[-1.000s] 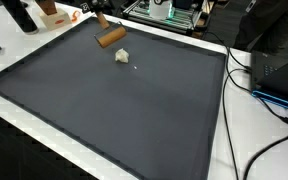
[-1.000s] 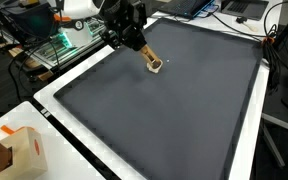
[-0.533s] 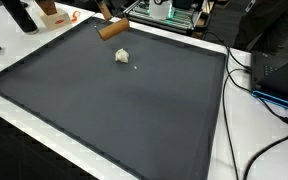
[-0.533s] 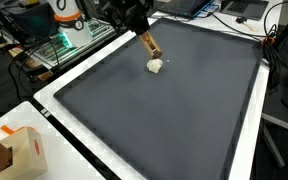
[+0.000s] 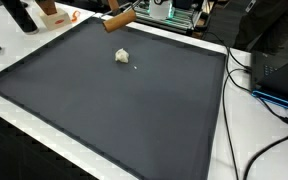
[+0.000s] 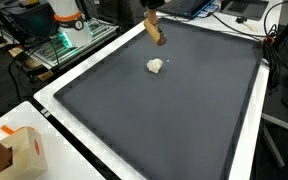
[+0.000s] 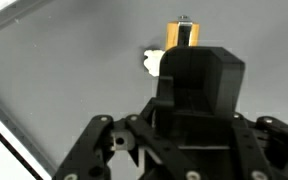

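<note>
One tan wooden cylinder (image 6: 158,35) hangs tilted in the air over the far edge of the dark grey mat (image 6: 164,115). The black claw (image 6: 150,17), mostly out of frame, pinches the wooden handle joined to it. A small white crumpled lump (image 6: 156,66) lies apart below it on the mat, which covers the white bench (image 5: 234,120).

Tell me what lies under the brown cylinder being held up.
Only the dark mat shows below the brown cylinder; the white lump sits apart on it. In the wrist view the gripper's body hides the mat nearer the camera.
</note>
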`<state>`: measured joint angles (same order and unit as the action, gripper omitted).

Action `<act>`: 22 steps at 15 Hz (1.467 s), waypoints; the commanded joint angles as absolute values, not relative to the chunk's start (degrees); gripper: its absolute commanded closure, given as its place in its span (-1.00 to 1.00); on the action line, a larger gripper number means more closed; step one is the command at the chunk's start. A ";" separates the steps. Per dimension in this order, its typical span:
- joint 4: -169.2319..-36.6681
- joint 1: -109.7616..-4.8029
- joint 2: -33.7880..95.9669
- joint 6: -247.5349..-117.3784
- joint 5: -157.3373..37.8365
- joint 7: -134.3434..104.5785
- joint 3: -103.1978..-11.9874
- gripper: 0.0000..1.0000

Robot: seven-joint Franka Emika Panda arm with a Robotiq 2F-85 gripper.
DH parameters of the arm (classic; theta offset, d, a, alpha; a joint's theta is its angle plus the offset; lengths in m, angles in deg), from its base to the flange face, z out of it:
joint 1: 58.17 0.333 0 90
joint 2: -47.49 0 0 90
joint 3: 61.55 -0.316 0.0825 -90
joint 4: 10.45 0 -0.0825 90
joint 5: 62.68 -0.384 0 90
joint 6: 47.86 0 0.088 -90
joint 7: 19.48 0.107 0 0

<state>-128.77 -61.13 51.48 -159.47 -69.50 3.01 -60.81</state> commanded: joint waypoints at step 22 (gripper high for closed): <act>-112.01 -39.79 27.96 -144.20 -23.10 24.09 -67.93 0.52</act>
